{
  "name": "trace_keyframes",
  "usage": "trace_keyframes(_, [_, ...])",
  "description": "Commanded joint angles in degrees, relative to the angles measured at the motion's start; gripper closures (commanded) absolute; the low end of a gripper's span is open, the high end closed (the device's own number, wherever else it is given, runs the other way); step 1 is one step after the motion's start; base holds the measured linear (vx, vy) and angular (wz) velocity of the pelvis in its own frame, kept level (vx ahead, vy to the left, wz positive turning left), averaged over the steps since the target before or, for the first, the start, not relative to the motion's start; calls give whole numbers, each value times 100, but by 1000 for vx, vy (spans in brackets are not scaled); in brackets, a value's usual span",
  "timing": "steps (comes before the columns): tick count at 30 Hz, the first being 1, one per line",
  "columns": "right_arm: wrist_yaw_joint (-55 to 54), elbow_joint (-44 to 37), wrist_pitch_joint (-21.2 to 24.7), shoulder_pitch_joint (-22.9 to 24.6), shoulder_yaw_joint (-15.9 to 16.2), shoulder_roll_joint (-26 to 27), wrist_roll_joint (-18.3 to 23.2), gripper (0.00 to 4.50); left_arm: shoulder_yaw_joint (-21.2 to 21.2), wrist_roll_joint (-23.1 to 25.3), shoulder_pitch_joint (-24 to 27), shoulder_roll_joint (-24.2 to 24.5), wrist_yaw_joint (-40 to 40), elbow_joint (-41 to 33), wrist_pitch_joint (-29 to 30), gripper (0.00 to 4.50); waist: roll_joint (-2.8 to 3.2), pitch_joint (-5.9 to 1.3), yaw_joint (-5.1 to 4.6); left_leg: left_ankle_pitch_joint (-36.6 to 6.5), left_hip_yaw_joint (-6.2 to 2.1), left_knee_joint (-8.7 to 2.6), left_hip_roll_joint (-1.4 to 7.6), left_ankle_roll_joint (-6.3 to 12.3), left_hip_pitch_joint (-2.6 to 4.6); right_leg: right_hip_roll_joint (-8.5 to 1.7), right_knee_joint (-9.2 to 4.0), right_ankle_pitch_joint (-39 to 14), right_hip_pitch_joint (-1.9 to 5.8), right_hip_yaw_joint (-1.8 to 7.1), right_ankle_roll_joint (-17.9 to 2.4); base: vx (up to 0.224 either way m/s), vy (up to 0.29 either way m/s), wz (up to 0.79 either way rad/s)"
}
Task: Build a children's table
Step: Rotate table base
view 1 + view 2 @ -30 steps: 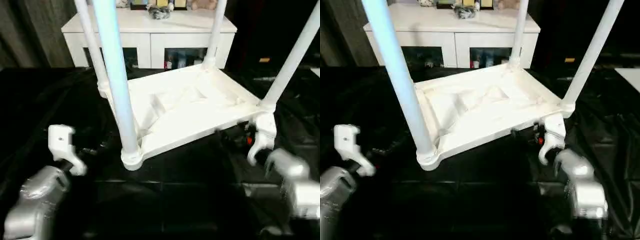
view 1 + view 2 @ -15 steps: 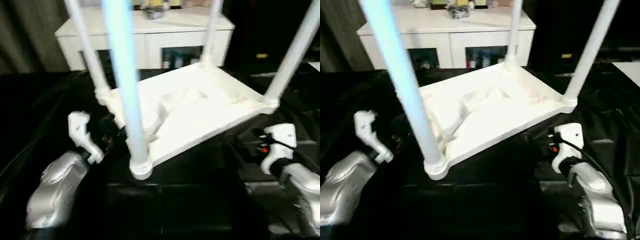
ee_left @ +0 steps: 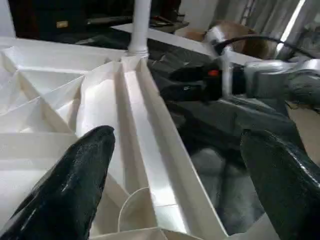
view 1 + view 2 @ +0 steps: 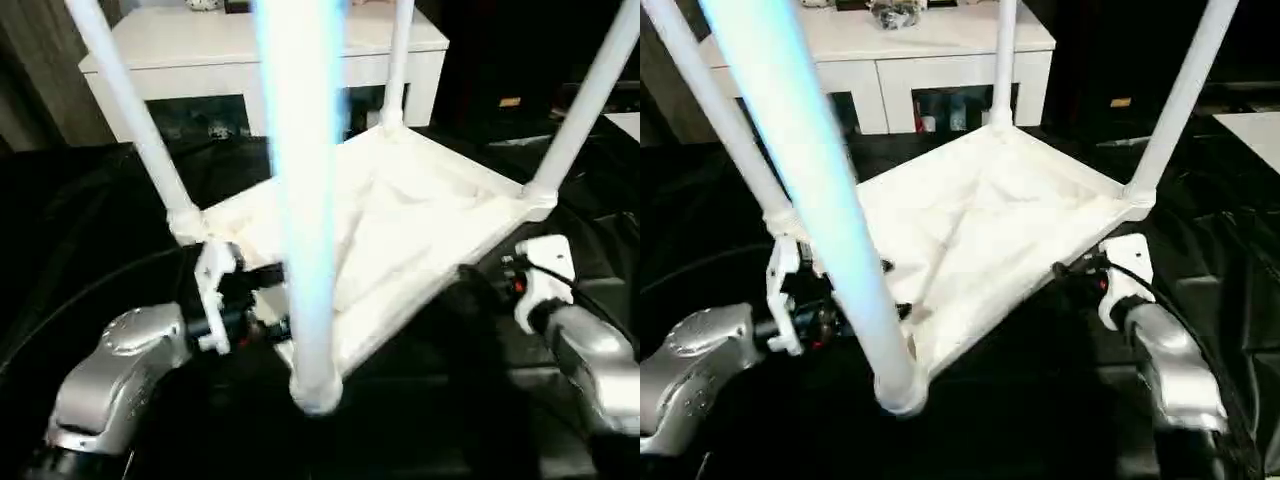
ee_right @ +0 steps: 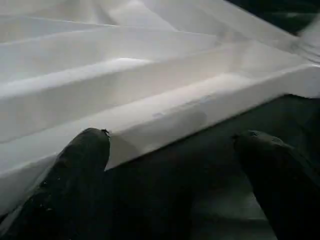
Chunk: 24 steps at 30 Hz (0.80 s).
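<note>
The children's table lies upside down, its white ribbed tabletop (image 4: 400,220) facing up. Its legs stand upward from the corners: one close to the camera (image 4: 305,200), one on the left (image 4: 130,110), one at the back (image 4: 398,60), one on the right (image 4: 585,110). My left gripper (image 4: 262,300) is open at the tabletop's left rim; in the left wrist view its fingers (image 3: 75,175) straddle the rim (image 3: 150,150), one over the ribs, one outside. My right gripper (image 4: 490,285) is open at the right rim, the rim (image 5: 165,115) lying ahead of its fingers (image 5: 80,165).
A white cabinet (image 4: 230,60) with glass doors stands behind the table, with small items on top. Black cloth (image 4: 80,220) covers the surface all around. A pale surface (image 4: 625,125) shows at the right edge. The near leg blocks part of the tabletop.
The whole view has shifted nearer the table. The left gripper has moved inward from the black cloth to the tabletop's left rim, and the right one has lowered beside the right rim, both staying open.
</note>
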Motion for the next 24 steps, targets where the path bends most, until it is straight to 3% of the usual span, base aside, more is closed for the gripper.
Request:
trace_keyframes(1, [-146, 268, -85, -139, 74, 46, -92, 14, -130, 12, -17, -76, 119, -293, 49, 1, -102, -370, 31, -920, -144, -375, 327, 434, 103, -210, -301, -1005, 229, 97, -1483, 0, 0, 0])
trace_keyframes(2, [-147, 673, -208, -326, 154, 9, -172, 14, -236, -80, 9, -206, 240, -505, 162, 1, -152, -355, 24, -1035, -140, -381, 324, 399, 92, -199, -316, -1132, 227, 101, -1435, 0, 0, 0])
trace_keyframes(4, [-144, 696, -215, -336, 158, 7, -176, 14, -242, -84, 10, -213, 247, -516, 168, 1, -146, -348, 15, -1248, -148, -389, 324, 281, 102, -203, -334, -1374, 219, 99, -1378, 0, 0, 0])
trace_keyframes(6, [18, 1157, -453, -568, 269, 8, -244, 14, -356, -181, 39, -327, 358, -732, 289, 1, -158, -350, 4, -1303, -154, -391, 328, 241, 96, -201, -325, -1398, 224, 103, -1352, 0, 0, 0])
trace_keyframes(7, [36, 1180, -474, -583, 276, 12, -245, 14, -361, -183, 39, -329, 362, -740, 294, 1, -193, -348, -5, -1363, -157, -390, 323, 226, 84, -203, -321, -1448, 225, 97, -1349, 0, 0, 0])
trace_keyframes(10, [340, 1557, -786, -826, 370, 87, -241, 14, -398, -173, 46, -332, 417, -840, 331, 1, -195, -343, -35, -1503, -171, -395, 318, 199, 67, -202, -338, -1612, 230, 90, -1278, 0, 0, 0])
trace_keyframes(11, [442, 1670, -869, -916, 408, 128, -237, 14, -386, -166, 35, -329, 430, -837, 336, 1, -249, -350, -52, -1518, -166, -388, 314, 212, 57, -201, -339, -1620, 230, 89, -1266, 0, 0, 0])
trace_keyframes(14, [647, 1784, -924, -1016, 484, 197, -208, 14, -395, -138, 13, -349, 462, -833, 328, 1, -225, -347, -53, -1488, -179, -394, 314, 228, 47, -202, -337, -1673, 232, 85, -1246, 0, 0, 0])
trace_keyframes(16, [964, 1960, -1068, -1146, 655, 305, -195, 14, -420, -104, -15, -398, 528, -854, 347, 1, -240, -356, -54, -1497, -172, -389, 318, 213, 70, -194, -332, -1599, 215, 87, -1273, 0, 0, 0])
trace_keyframes(17, [1096, 2011, -1132, -1183, 735, 347, -201, 14, -434, -94, -27, -419, 555, -865, 360, 1, -282, -363, -54, -1521, -171, -380, 323, 239, 58, -213, -318, -1613, 219, 90, -1314, 0, 0, 0])
trace_keyframes(20, [1486, 2139, -1298, -1267, 963, 495, -196, 14, -496, -17, -78, -486, 644, -874, 368, 1, -259, -355, -58, -1534, -176, -393, 329, 225, 51, -201, -324, -1565, 223, 86, -1326, 0, 0, 0])
trace_keyframes(22, [1581, 2254, -1419, -1324, 1052, 553, -242, 14, -519, 35, -122, -529, 714, -846, 364, 1, -305, -371, -77, -1528, -168, -387, 337, 232, 64, -201, -316, -1431, 215, 87, -1375, 0, 0, 0])
trace_keyframes(24, [1744, 2495, -1573, -1467, 1134, 718, -275, 14, -564, 123, -214, -614, 843, -769, 332, 1, -282, -365, -83, -1523, -168, -383, 338, 265, 64, -209, -312, -1397, 214, 89, -1452, 0, 0, 0])
